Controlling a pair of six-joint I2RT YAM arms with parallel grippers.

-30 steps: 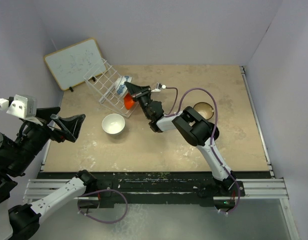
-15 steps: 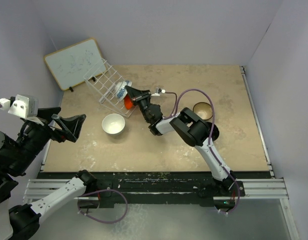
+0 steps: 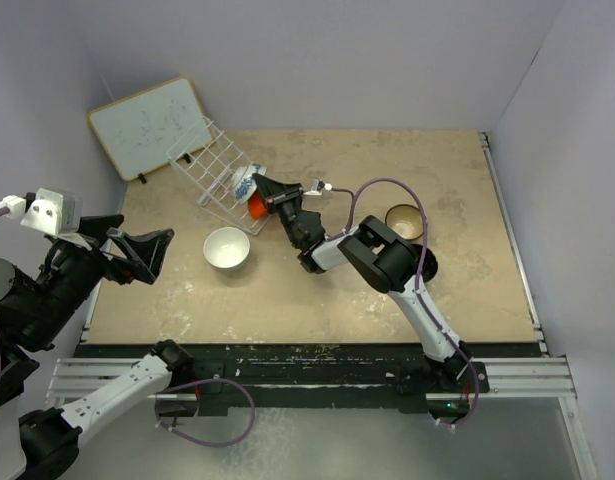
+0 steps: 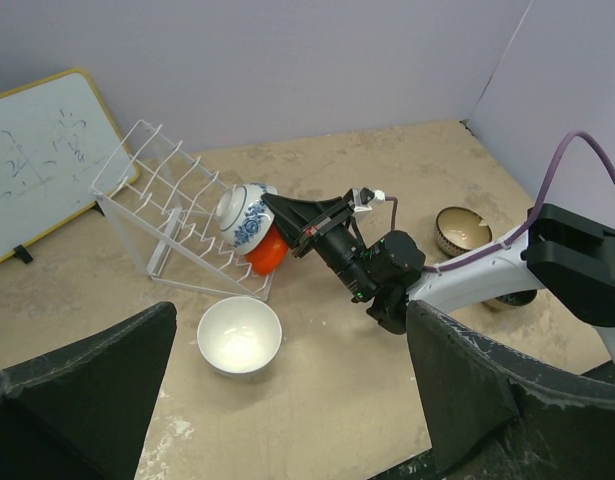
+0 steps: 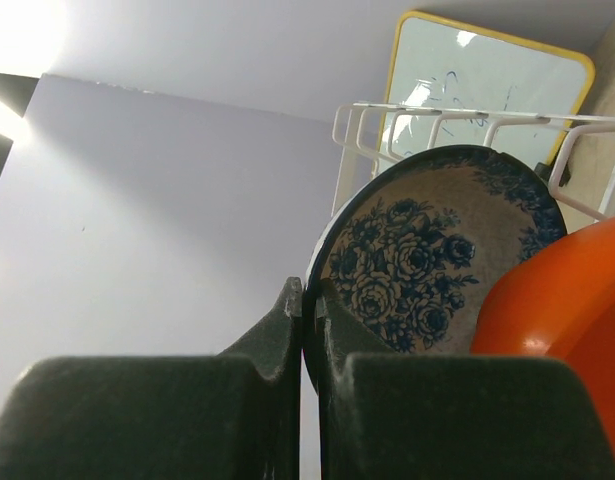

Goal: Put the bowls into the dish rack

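Note:
The white wire dish rack (image 3: 202, 165) stands tilted at the back left. An orange-red bowl (image 3: 255, 205) rests in its near end. My right gripper (image 3: 259, 186) is shut on the rim of the blue-and-white bowl (image 3: 244, 181), which it holds on edge at the rack, just above the orange-red bowl. In the right wrist view both fingers (image 5: 287, 330) pinch that rim, with the floral inside (image 5: 427, 250) facing the orange-red bowl (image 5: 567, 290). The plain white bowl (image 3: 227, 247) sits upright on the table in front of the rack. My left gripper (image 3: 137, 250) hovers open and empty at the left.
A brown-inside bowl (image 3: 404, 220) sits on the table to the right, beside the right arm's elbow. A wood-framed whiteboard (image 3: 147, 125) leans on the back left wall behind the rack. Purple walls close in the table on three sides.
My right gripper has shifted the blue-and-white bowl slightly down toward the rack, closer to the orange-red bowl. The left arm has barely moved.

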